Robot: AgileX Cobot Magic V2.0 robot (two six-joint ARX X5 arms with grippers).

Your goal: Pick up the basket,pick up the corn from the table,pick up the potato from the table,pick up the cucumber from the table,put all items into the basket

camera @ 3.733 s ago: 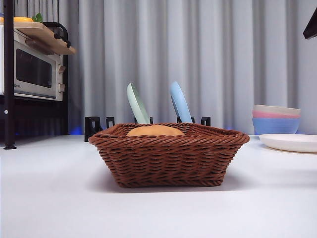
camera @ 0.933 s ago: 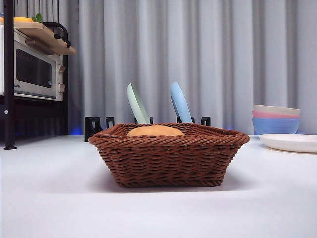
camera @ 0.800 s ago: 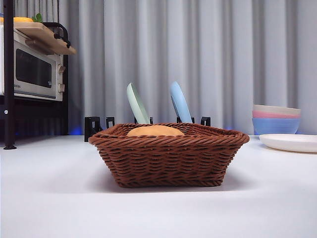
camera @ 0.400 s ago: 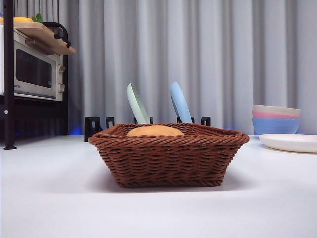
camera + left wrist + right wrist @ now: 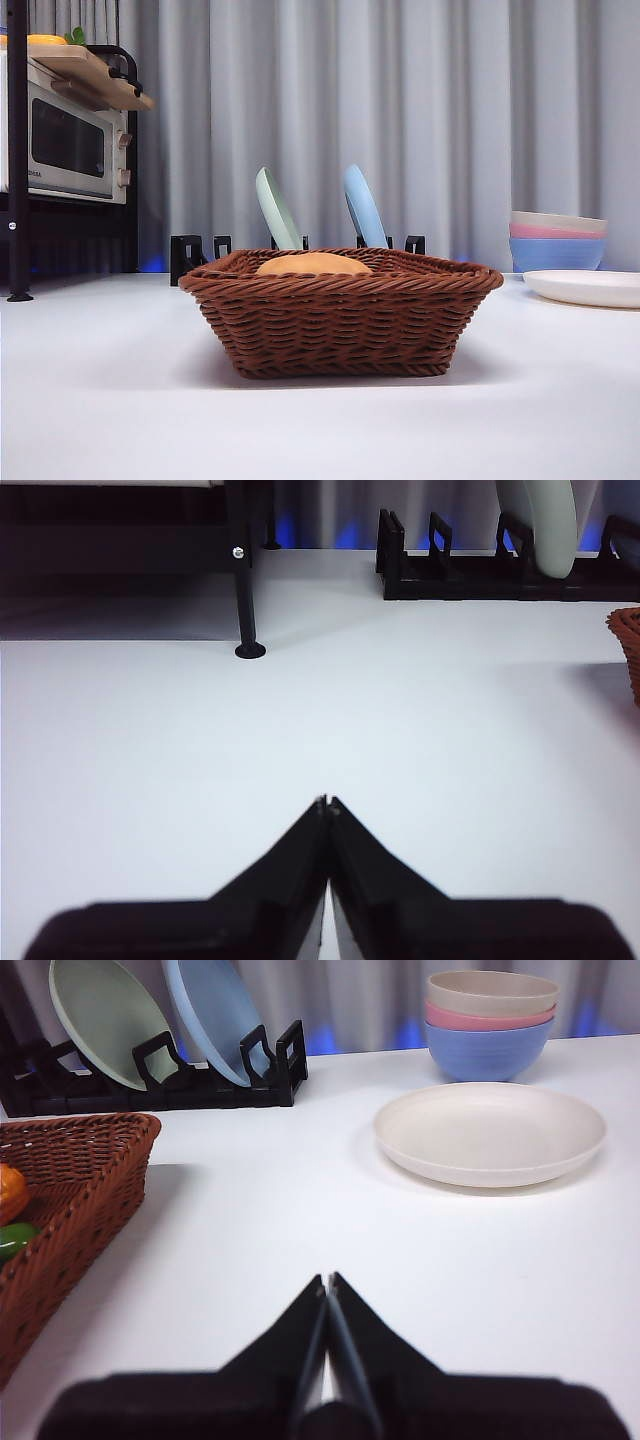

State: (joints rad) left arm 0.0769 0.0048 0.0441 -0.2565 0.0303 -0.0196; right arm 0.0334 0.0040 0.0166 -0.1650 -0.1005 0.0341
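The reddish-brown wicker basket [image 5: 340, 318] stands on the white table [image 5: 110, 400], mid-table in the front view. A smooth tan dome, the potato [image 5: 313, 264], rises just over its rim. In the right wrist view the basket [image 5: 80, 1175] lies to one side, and inside it show an orange bit of the corn [image 5: 8, 1192] and a green bit of the cucumber [image 5: 12, 1240]. My right gripper [image 5: 327, 1280] is shut and empty over bare table beside the basket. My left gripper [image 5: 327, 805] is shut and empty over bare table, with only the basket's edge [image 5: 628, 645] in its view.
Behind the basket, a black dish rack [image 5: 200, 255] holds a green plate [image 5: 277, 210] and a blue plate [image 5: 364, 207]. Stacked pastel bowls [image 5: 557, 240] and a white plate [image 5: 585, 287] sit at the right. A microwave [image 5: 65, 145] on a black shelf stands at the left.
The black arm tip at the front view's top right corner has gone out of the picture. The basket and its contents have not moved.
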